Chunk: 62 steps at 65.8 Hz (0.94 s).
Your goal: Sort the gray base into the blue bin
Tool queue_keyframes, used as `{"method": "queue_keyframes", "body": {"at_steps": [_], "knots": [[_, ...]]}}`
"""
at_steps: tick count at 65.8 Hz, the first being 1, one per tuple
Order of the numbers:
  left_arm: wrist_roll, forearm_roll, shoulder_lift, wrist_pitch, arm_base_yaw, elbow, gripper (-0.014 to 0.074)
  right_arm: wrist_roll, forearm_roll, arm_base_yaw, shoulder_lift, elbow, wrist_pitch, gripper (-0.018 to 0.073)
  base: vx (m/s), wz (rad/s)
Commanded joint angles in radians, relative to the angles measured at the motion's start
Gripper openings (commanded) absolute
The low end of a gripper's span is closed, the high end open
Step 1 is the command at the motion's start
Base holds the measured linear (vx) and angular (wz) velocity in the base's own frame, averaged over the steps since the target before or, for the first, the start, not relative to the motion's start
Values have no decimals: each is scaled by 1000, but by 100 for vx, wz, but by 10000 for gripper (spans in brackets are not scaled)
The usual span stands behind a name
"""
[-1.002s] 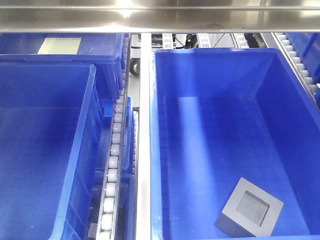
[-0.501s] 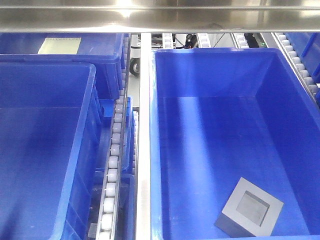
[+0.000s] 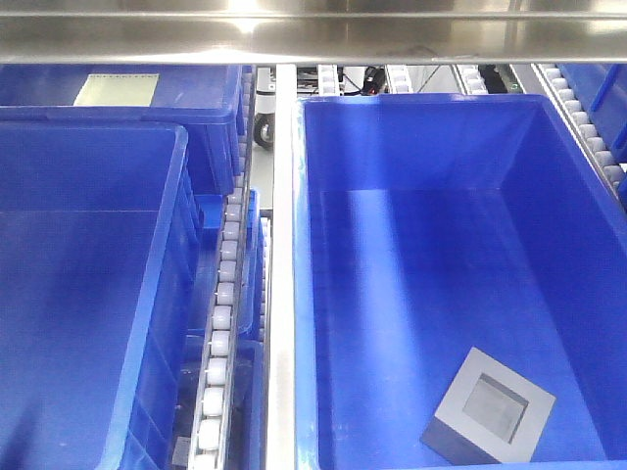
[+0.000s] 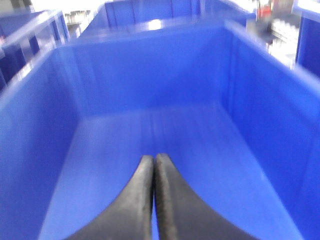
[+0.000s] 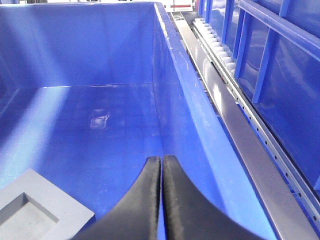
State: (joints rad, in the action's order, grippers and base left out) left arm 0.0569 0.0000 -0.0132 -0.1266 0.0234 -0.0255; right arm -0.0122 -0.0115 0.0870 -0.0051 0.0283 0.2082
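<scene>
The gray base lies on the floor of the right blue bin, near its front right corner, recess facing up. In the right wrist view the gray base shows at the lower left, and my right gripper is shut and empty above the bin floor, to the right of the base and apart from it. My left gripper is shut and empty over the floor of the left blue bin. Neither gripper shows in the front view.
A second blue bin stands at the left, and another with a pale label sits behind it. A roller track and a metal rail run between the bins. A steel beam crosses the top.
</scene>
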Motion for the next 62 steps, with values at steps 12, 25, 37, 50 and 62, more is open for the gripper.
{"method": "queue_keyframes", "body": {"at_steps": [12, 25, 37, 50, 62], "knots": [[-2, -6, -14, 83, 3, 20, -6, 12, 4, 4, 19, 2, -58, -5, 0, 0], [-2, -6, -13, 82, 3, 20, -6, 12, 4, 4, 19, 2, -58, -5, 0, 0], [-2, -6, -13, 82, 3, 20, -6, 12, 4, 4, 19, 2, -58, -5, 0, 0], [-2, -6, -13, 82, 3, 20, -6, 12, 4, 4, 19, 2, -58, -5, 0, 0], [-2, -6, -13, 82, 3, 20, -6, 12, 4, 4, 19, 2, -58, -5, 0, 0]]}}
